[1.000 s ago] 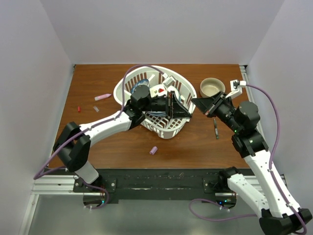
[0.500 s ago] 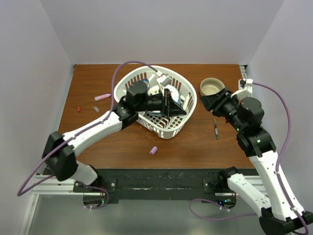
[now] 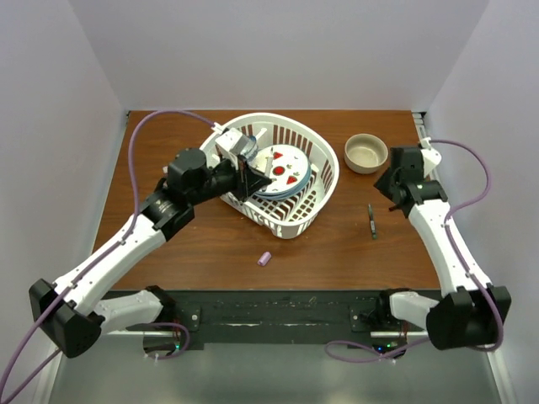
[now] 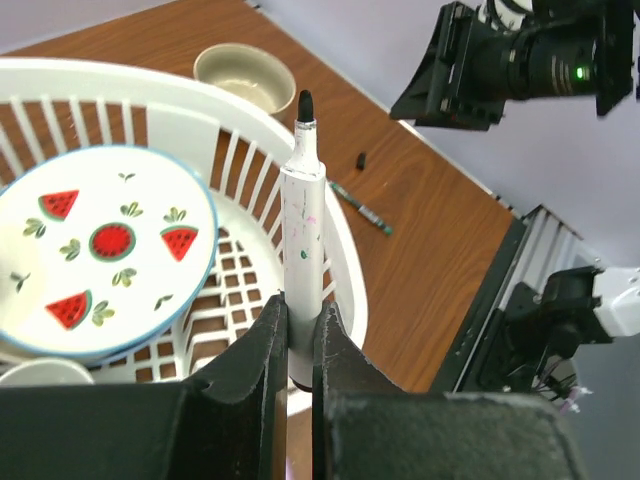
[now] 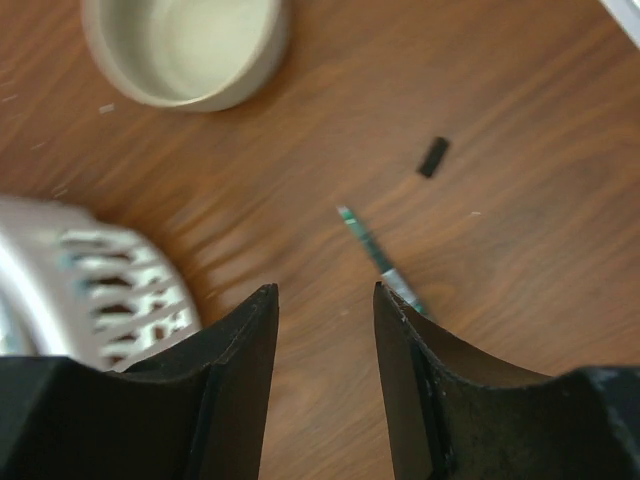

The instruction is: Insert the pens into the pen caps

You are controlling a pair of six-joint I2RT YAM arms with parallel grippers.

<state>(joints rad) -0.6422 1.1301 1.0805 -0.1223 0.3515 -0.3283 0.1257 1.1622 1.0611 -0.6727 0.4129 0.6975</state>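
Left gripper (image 4: 300,322) clamps white-barrelled pen (image 4: 302,215): black tip uncapped, barrel ink-speckled.

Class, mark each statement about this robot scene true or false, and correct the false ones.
1. The left gripper is shut on a white-barrelled pen. True.
2. That pen's tip is capped. False: its black tip is bare.
3. The right gripper is open and empty. True.
4. The dark pen lies inside the basket. False: it lies on the table, right of the basket.
5. The lilac cap sits in the bowl. False: it lies on the table, nearer the arms than the basket.
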